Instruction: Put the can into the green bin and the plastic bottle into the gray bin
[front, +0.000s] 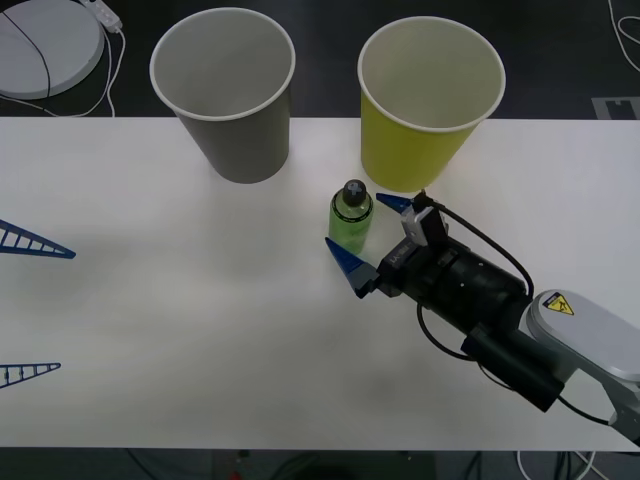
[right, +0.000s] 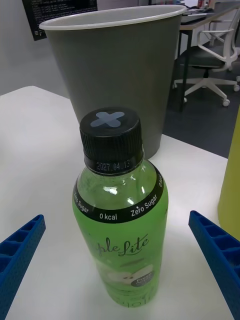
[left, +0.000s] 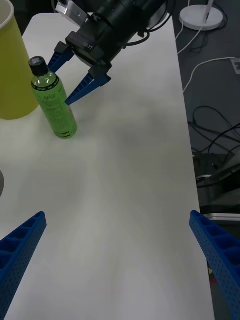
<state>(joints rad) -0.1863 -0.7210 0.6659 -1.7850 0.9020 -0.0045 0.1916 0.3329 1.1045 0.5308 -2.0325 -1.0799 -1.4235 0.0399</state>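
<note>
While standing upright, the plastic bottle (front: 351, 218) — cap up — sits between open right pincer (front: 374, 236) fingers.

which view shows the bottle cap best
The right wrist view: the plastic bottle is close up, its black cap plain. The front view looks down on it; the left wrist view shows it far off.

You see a small clear glossy plastic bottle (right: 122, 220) with a ridged matt black cap (right: 111, 131). The large gray tapered paper cup (front: 228, 95) looks matt and smooth; the white table (front: 180, 320) is smooth too.
</note>
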